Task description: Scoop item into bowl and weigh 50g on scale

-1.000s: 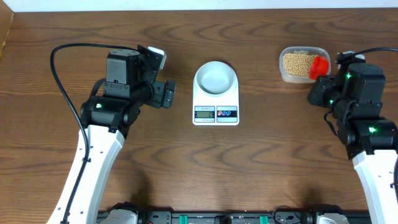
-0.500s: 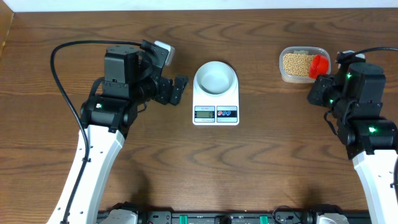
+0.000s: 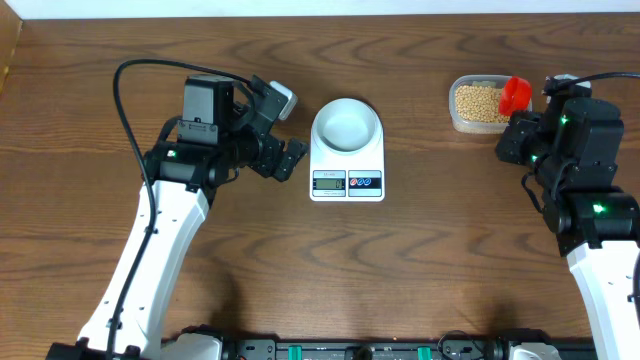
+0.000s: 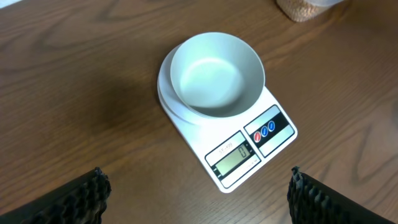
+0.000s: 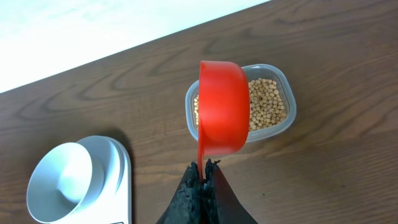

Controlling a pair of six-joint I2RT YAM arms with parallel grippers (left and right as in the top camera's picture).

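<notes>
A red scoop (image 5: 221, 109) tilts over a clear tub (image 5: 290, 106) on a wooden table (image 3: 300, 270).

Overhead angled down, wrist views oblique, all sharing scale (image 3: 347, 182)

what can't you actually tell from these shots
- Whether the red scoop holds beans: the right wrist view shows only its outer side, and overhead it is too small.
- The scale's reading in the right wrist view: cut off by the bottom edge.
- The tub in the left wrist view: cut off by the top edge.
</notes>
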